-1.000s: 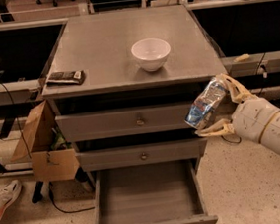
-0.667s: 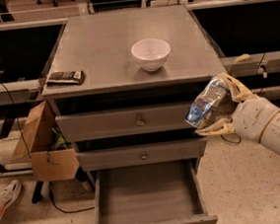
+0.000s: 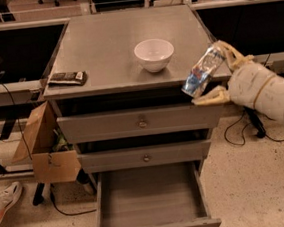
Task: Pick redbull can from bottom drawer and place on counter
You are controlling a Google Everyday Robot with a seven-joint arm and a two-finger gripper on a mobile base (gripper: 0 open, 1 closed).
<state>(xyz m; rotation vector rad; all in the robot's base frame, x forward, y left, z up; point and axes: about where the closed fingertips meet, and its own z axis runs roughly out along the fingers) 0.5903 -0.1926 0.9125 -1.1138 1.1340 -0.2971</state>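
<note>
My gripper (image 3: 217, 73) is at the right front corner of the counter (image 3: 110, 48), shut on the redbull can (image 3: 203, 70). The can is silver with blue patches and is held tilted, its lower end out past the counter's front edge, above the top drawer's right end. The bottom drawer (image 3: 150, 200) is pulled open below and its grey inside shows nothing in it. My white arm reaches in from the right.
A white bowl (image 3: 154, 54) stands on the counter just left of the can. A dark flat packet (image 3: 67, 78) lies at the counter's front left. A cardboard box (image 3: 45, 150) hangs beside the cabinet on the left. A shoe (image 3: 2, 204) and cables lie on the floor.
The can and my gripper have moved up slightly, toward the counter's edge. The drawer, bowl and packet have not moved.
</note>
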